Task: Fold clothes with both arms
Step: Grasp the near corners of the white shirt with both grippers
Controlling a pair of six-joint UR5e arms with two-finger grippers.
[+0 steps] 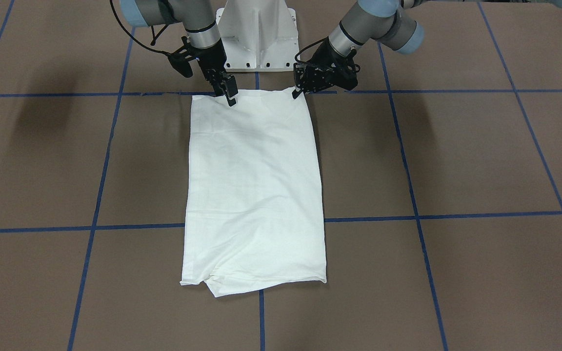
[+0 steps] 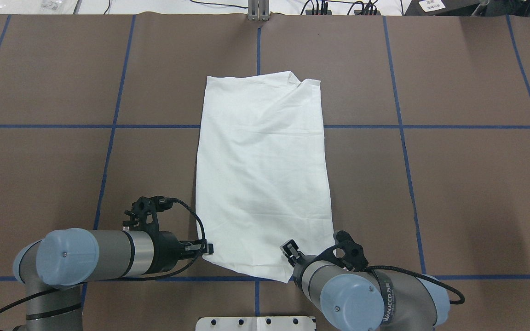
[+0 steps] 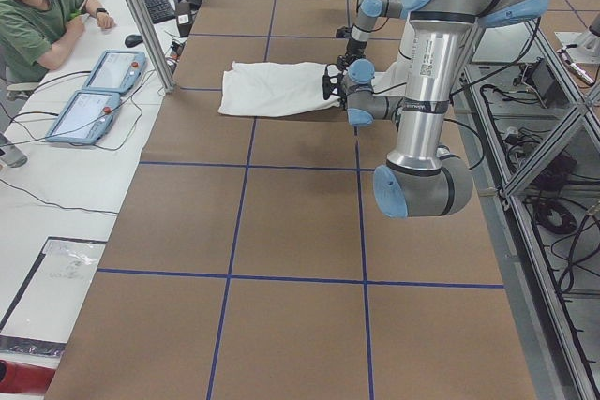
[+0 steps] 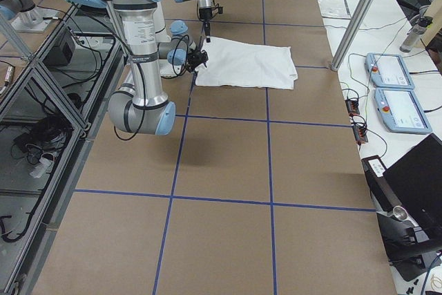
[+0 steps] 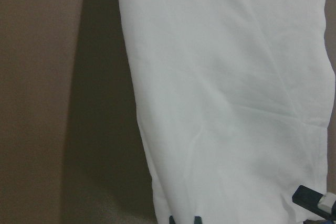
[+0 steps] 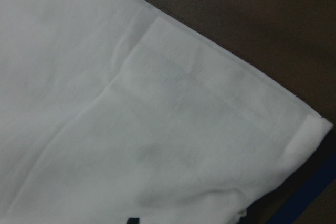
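Shirt [image 1: 254, 195] flat on table [image 1: 456, 161] — left claw [image 1: 296, 92], right claw [image 1: 231, 99] at robot-side edge

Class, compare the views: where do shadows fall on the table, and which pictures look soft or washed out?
Front-facing view: blurry dark shadows on the table either side of the shirt, which looks bright with faint creases. Left wrist view: a broad shadow beside the shirt, everything soft. Right wrist view: soft too, though hem stitching shows.
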